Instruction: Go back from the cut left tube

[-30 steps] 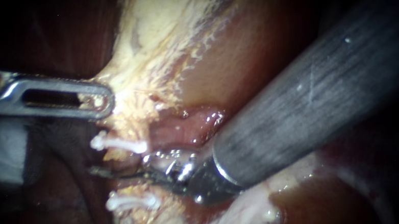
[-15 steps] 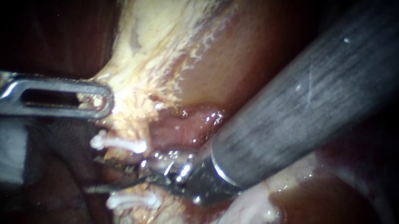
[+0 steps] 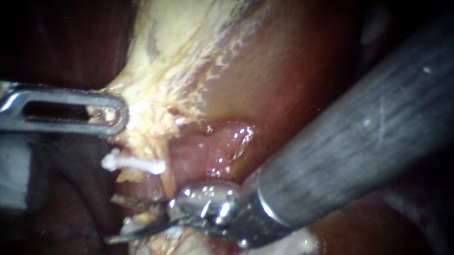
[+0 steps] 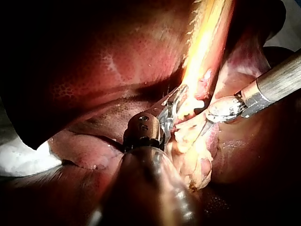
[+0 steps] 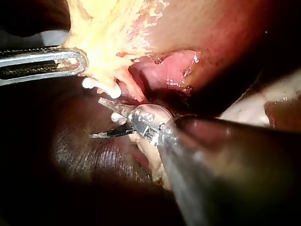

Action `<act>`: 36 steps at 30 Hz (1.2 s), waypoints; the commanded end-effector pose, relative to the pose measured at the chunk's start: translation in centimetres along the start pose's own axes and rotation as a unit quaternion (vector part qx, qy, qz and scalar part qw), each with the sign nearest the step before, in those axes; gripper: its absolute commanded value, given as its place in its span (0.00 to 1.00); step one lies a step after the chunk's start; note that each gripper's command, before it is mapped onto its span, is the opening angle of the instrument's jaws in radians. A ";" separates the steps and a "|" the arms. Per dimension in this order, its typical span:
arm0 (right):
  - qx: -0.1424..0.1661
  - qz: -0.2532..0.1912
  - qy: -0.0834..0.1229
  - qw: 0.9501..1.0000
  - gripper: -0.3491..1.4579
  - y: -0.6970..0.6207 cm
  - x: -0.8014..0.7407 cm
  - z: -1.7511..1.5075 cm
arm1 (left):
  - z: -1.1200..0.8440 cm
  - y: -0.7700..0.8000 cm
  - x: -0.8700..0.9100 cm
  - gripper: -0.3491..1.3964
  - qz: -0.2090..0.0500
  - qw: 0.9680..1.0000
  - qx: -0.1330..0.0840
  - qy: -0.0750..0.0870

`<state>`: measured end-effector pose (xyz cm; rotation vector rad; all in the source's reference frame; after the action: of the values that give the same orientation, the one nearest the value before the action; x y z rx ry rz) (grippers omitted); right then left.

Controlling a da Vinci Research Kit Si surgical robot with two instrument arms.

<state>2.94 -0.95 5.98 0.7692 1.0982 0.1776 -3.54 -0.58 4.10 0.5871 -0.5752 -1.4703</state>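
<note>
At frame left, the left instrument clamps yellow fatty tissue; lower centre, the right instrument holds its blades slightly parted below a white clip.

Endoscope: light pools mid-frame, pale tissue nearly blown out, wet glints on the right instrument joint. Left side and corners drop to black. Wrist views: same hot yellow patch, liver dim, heavy shadow around both shafts.
</note>
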 end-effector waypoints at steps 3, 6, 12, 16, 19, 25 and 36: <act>-0.005 -0.029 0.001 1.000 0.96 -0.08 -0.05 -0.15 | 0.00 0.01 0.00 0.00 0.000 1.000 0.000 0.000; -0.014 -0.043 0.004 0.999 0.98 -0.14 -0.13 -0.36 | -0.01 0.02 0.00 0.00 0.000 1.000 0.001 0.000; -0.046 -0.079 0.013 0.996 0.99 -0.20 -0.16 -0.94 | -0.01 0.02 0.00 0.00 0.000 1.000 0.000 0.000; -0.073 -0.102 0.011 0.992 0.99 -0.19 -0.11 -1.42 | 0.00 0.02 0.00 0.00 0.000 1.000 0.000 0.000; -0.091 -0.115 0.018 0.989 0.99 -0.19 -0.06 -1.78 | 0.00 0.02 0.00 0.00 0.000 1.000 0.000 0.000; -0.123 -0.135 0.027 0.983 0.99 -0.20 0.04 -2.27 | 0.00 0.02 0.00 0.00 0.000 1.000 0.000 0.000; -0.145 -0.145 0.028 0.978 0.99 -0.23 0.07 -2.57 | 0.09 0.00 0.06 0.00 0.001 1.000 -0.001 -0.003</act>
<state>0.73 0.13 5.18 0.3405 1.1916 0.1079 -3.62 -0.65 4.19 0.5806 -0.5791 -1.4716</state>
